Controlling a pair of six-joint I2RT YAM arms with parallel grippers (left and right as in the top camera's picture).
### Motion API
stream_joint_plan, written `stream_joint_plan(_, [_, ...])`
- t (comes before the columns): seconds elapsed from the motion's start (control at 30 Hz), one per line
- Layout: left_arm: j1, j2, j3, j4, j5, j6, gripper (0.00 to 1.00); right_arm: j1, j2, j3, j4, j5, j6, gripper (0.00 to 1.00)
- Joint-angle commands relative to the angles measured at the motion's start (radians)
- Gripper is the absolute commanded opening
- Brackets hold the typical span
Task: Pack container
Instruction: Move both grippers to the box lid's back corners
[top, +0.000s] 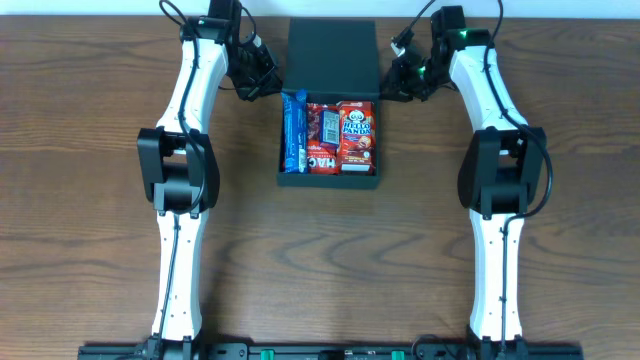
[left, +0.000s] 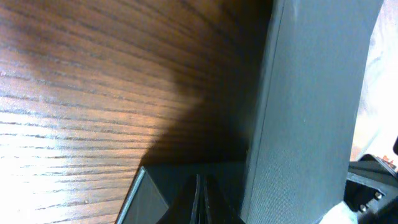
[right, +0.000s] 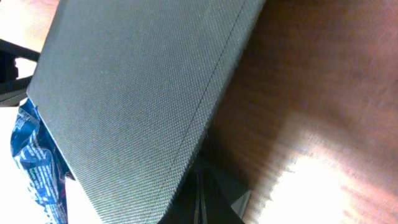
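Dark-grained wood makes up the tabletop (top: 90, 200), and toward its far edge, midway between the arms, sits the container (top: 328, 181). It is a shallow greenish-black cardboard box with its flap lid (top: 332, 55) open behind it. Expect it to be light and fairly stiff in the walls but weak along the hinge fold. The matte board should give you decent friction, yet the thin lid will likely flex or crease if you pinch hard or push at one corner only. The lid's side edges look like the best places to take hold, one per arm, so it swings over evenly. Inside, the blue packet (top: 293, 130) lies along the wall on the left arm's side, with the red Hello Panda packet (top: 357, 125) and other red packs beside it. They look soft, crinkly and probably slippery, and may spring up against the lid. Your left end effector (top: 257, 76) and right end effector (top: 400, 72) are both clenched on nothing, each just beside a side edge of the lid. Whether they touch it I cannot tell.
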Motion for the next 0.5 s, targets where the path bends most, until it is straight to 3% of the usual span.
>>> stream_joint_plan(0.0, [-0.011,-0.01,-0.003,0.005,0.072,0.022,0.06,0.01,0.015,0.001,0.025,-0.029,0.018,0.02])
stream_joint_plan(0.47, [-0.01,-0.01,-0.003,0.114,0.079,0.033,0.06,0.011,0.015,0.001,0.244,-0.038,0.04,0.01])
